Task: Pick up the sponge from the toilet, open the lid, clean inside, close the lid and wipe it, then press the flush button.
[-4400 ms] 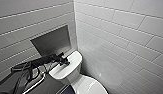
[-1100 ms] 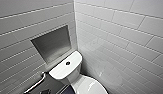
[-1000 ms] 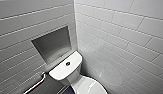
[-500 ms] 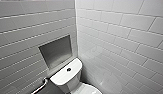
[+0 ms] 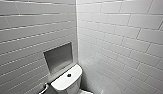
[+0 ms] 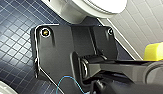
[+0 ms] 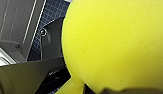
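**Sponge held at the right gripper, beside the toilet**

The sponge (image 7: 114,45), bright yellow, bulges close before the right wrist camera, apparently clamped in the right gripper (image 7: 113,90). The left wrist view shows it aloft above the dark-blue tiled floor (image 6: 14,37), apart from the toilet (image 6: 79,10). Whether the left gripper is apart or together cannot be told. The flush button (image 5: 69,75) sits at the centre of the tank top (image 5: 60,83), below a wall niche (image 5: 58,58). Handling, as judged: the sponge is light, soft and compressible, not fragile. A firm hold across its middle should keep it from twisting free when glazed ceramic drags on it.
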